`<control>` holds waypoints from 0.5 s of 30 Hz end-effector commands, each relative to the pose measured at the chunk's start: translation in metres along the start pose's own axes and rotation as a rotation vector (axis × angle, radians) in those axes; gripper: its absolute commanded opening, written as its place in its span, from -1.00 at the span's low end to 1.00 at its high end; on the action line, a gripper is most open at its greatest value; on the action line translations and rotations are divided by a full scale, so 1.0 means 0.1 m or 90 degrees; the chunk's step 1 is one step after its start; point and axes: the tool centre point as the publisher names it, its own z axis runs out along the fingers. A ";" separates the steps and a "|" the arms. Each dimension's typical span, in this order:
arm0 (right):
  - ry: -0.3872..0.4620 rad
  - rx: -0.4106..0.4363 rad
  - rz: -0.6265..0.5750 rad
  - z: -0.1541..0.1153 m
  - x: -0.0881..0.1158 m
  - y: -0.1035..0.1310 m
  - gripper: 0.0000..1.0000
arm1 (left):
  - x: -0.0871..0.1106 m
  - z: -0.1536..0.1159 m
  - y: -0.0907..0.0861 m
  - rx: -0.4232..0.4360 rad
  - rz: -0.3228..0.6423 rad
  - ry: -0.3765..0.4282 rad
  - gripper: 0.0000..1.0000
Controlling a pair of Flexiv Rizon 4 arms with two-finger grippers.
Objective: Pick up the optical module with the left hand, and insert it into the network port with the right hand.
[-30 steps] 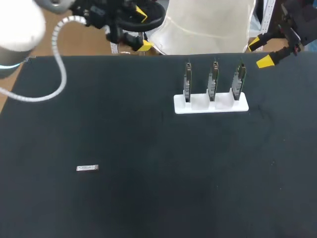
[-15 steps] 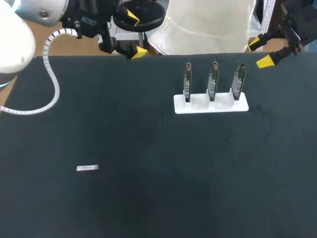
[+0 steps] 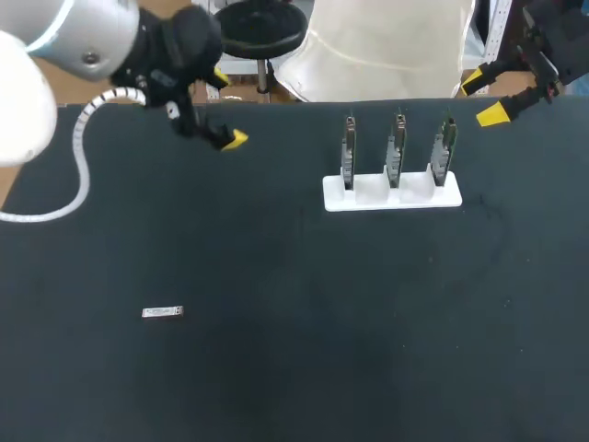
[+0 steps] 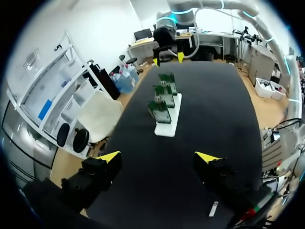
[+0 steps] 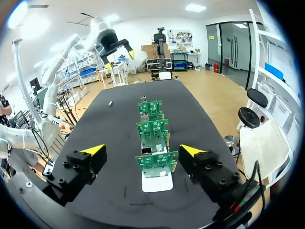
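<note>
My left fingers (image 3: 225, 107) hang released and spread wide, holding nothing. The optical module (image 3: 163, 312) lies flat on the black tabletop (image 3: 304, 368), well apart from them. In my left wrist view it sits under one finger, outside the gap. My right fingers (image 3: 484, 98) are likewise spread and empty, near the far end of the white holder (image 3: 391, 195). Its three upright network port boards (image 3: 398, 147) stand in a row straight ahead of those fingers.

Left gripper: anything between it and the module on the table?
Nothing. In the head view, only bare black table lies between the left gripper and the module.
</note>
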 end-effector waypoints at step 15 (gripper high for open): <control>0.000 0.003 -0.001 0.00 0.00 0.02 1.00 | 1.08 -0.04 -0.64 0.067 0.017 0.152 1.00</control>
